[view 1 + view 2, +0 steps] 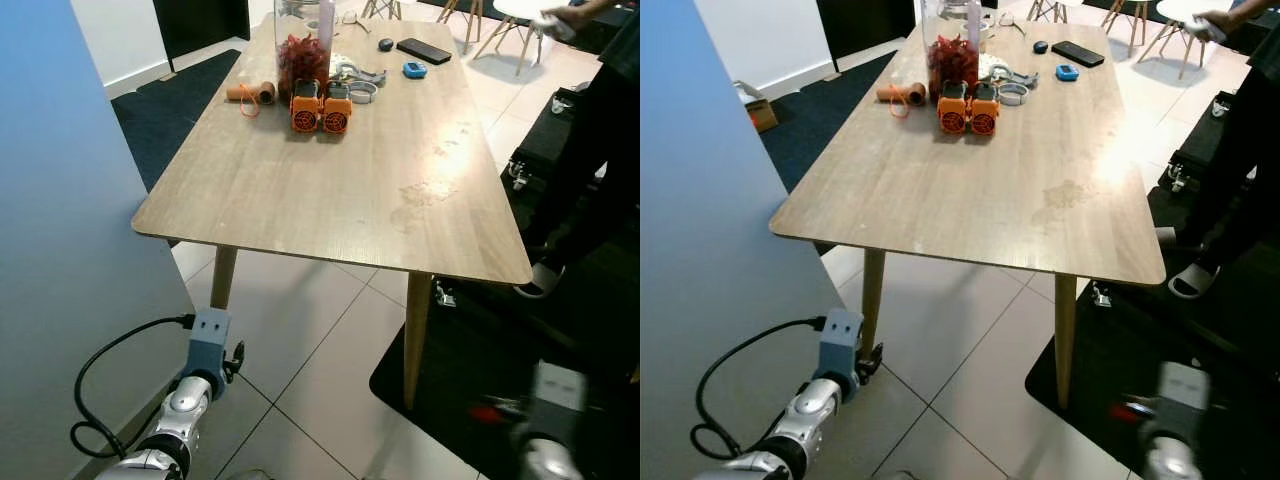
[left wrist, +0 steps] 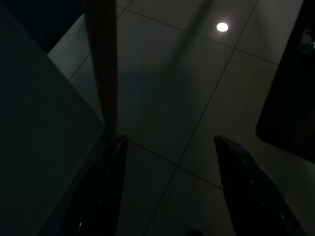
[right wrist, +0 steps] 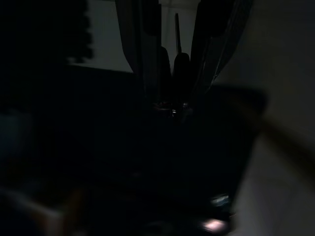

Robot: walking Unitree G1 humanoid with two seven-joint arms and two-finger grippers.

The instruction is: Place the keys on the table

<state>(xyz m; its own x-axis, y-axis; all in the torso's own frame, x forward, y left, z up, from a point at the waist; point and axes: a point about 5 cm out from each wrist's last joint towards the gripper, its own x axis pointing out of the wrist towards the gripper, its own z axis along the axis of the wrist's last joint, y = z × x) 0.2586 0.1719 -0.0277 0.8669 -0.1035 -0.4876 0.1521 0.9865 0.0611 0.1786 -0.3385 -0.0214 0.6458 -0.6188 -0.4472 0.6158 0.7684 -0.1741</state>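
Standing short of the wooden table (image 1: 340, 190), both arms hang low: left gripper (image 2: 167, 187) spread wide over tiles, right gripper (image 3: 172, 101) at five o'clock pinching the keys (image 3: 178, 64). Delivery not yet made; approach, lift and release remain.

One wooden table (image 1: 300, 190), two orange devices (image 1: 320, 108), one phone (image 1: 423, 50).

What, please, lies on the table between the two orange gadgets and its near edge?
Nothing: from the orange gadgets to the table near edge, bare wood shows in both eye views.
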